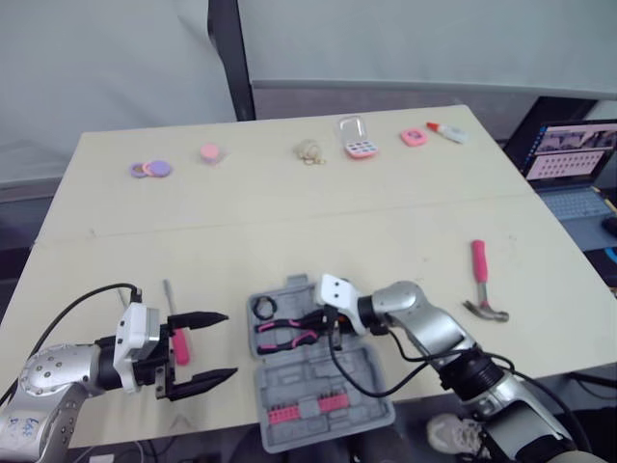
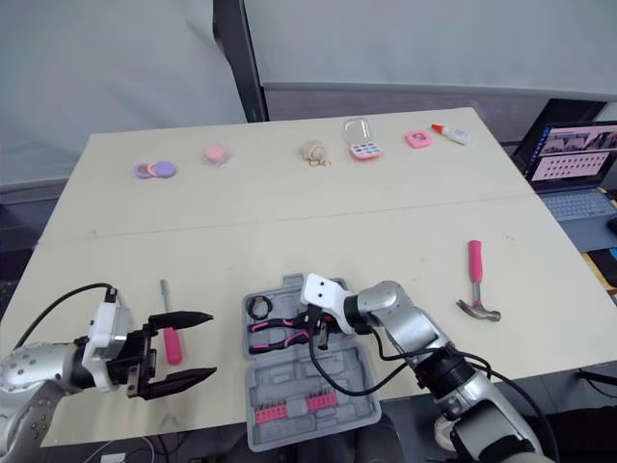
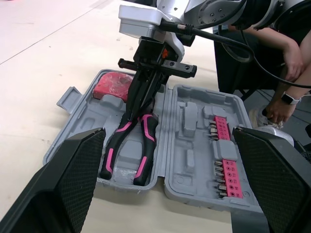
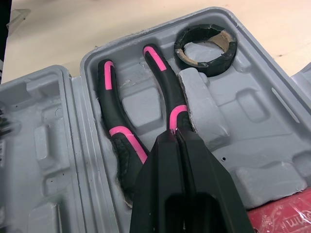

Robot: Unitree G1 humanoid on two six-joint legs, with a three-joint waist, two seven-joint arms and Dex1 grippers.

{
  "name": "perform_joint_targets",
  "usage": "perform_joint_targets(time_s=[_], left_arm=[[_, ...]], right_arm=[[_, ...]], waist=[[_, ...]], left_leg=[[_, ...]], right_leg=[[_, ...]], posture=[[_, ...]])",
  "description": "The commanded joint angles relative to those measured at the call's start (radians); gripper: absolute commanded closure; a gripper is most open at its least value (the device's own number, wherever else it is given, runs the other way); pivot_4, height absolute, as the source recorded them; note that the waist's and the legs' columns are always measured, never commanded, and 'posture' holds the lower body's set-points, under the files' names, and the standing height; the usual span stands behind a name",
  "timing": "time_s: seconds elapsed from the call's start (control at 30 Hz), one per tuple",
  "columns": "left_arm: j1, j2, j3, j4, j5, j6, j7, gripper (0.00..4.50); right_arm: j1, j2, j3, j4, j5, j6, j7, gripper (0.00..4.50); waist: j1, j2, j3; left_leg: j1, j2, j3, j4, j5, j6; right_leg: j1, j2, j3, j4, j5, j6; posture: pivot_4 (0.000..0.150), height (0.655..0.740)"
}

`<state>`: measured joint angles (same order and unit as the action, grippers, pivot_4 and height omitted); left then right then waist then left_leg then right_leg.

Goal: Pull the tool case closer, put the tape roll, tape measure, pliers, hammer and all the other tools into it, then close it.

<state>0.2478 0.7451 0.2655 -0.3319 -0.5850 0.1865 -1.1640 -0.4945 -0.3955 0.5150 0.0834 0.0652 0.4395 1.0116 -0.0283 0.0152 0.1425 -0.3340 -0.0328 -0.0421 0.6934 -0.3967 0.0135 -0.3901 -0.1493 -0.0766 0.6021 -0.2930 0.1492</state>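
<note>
The grey tool case (image 1: pixel 366 397) lies open at the table's near edge. In it are the pink-and-black pliers (image 1: pixel 284 335), a black tape roll (image 4: pixel 206 44) and a red tape measure (image 3: pixel 112 83). My right gripper (image 1: pixel 329 324) is shut, its fingertips (image 4: pixel 176 141) resting on the pliers' head, which they hide. Left of the case, my left gripper (image 1: pixel 220 345) stands open above the table with nothing between its fingers (image 3: pixel 73 174). A pink-handled screwdriver (image 1: pixel 179 340) lies just behind it. The pink-handled hammer (image 1: pixel 481 282) lies on the table to the right.
Pink bit holders (image 1: pixel 304 407) sit in the case's near half. Small pink and purple items (image 1: pixel 149 169), a pink box (image 1: pixel 358 141) and a glue bottle (image 1: pixel 448 132) line the far edge. A laptop (image 1: pixel 571 159) stands off the right side. A person's arm (image 3: pixel 291 58) is in front of the case.
</note>
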Motion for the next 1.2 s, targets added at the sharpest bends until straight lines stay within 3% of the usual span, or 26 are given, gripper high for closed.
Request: perform_joint_targets(time_s=[0.03, 0.43, 0.87, 1.0, 1.2], left_arm=[[-0.004, -0.004, 0.004, 0.000, -0.002, -0.012, -0.001, 0.00], [-0.004, -0.011, -0.011, -0.015, -0.003, -0.013, 0.009, 0.00], [-0.038, -0.025, -0.044, 0.005, -0.002, -0.015, 0.001, 0.00], [-0.036, -0.028, -0.039, 0.012, -0.004, -0.012, 0.006, 0.00], [0.007, -0.036, 0.028, 0.004, -0.031, 0.020, 0.062, 0.00]], right_arm=[[0.060, -0.027, 0.069, 0.126, -0.094, 0.087, -0.044, 4.43], [0.060, 0.011, -0.079, -0.091, 0.033, 0.126, -0.055, 4.43], [0.093, -0.060, -0.196, -0.439, 0.180, 0.264, -0.051, 4.43], [0.176, -0.135, -0.291, -0.551, 0.219, 0.297, -0.074, 4.43], [0.437, -0.284, -0.532, -0.667, 0.262, 0.249, -0.076, 4.43]], waist=[[0.000, 0.000, -0.001], [0.001, 0.004, 0.002], [0.003, 0.007, 0.019], [0.011, 0.007, 0.019], [0.028, 0.005, 0.020]], left_leg=[[0.000, 0.000, 0.000, 0.000, 0.000, 0.000], [-0.002, 0.001, 0.000, -0.001, 0.000, 0.000], [-0.005, 0.000, 0.000, -0.002, 0.000, 0.000], [-0.006, 0.000, 0.000, -0.002, 0.000, 0.000], [-0.008, -0.001, 0.001, -0.002, 0.000, 0.000]], right_leg=[[0.000, 0.000, 0.000, 0.000, 0.000, 0.000], [-0.001, 0.000, 0.000, -0.001, -0.001, -0.001], [-0.003, 0.000, 0.000, -0.004, 0.000, -0.001], [-0.003, 0.000, 0.000, -0.005, 0.000, -0.001], [-0.003, 0.001, -0.001, -0.009, 0.000, 0.000]], posture=[[0.150, 0.7400], [0.150, 0.7400], [0.150, 0.7400], [0.150, 0.7400], [0.150, 0.7400]])
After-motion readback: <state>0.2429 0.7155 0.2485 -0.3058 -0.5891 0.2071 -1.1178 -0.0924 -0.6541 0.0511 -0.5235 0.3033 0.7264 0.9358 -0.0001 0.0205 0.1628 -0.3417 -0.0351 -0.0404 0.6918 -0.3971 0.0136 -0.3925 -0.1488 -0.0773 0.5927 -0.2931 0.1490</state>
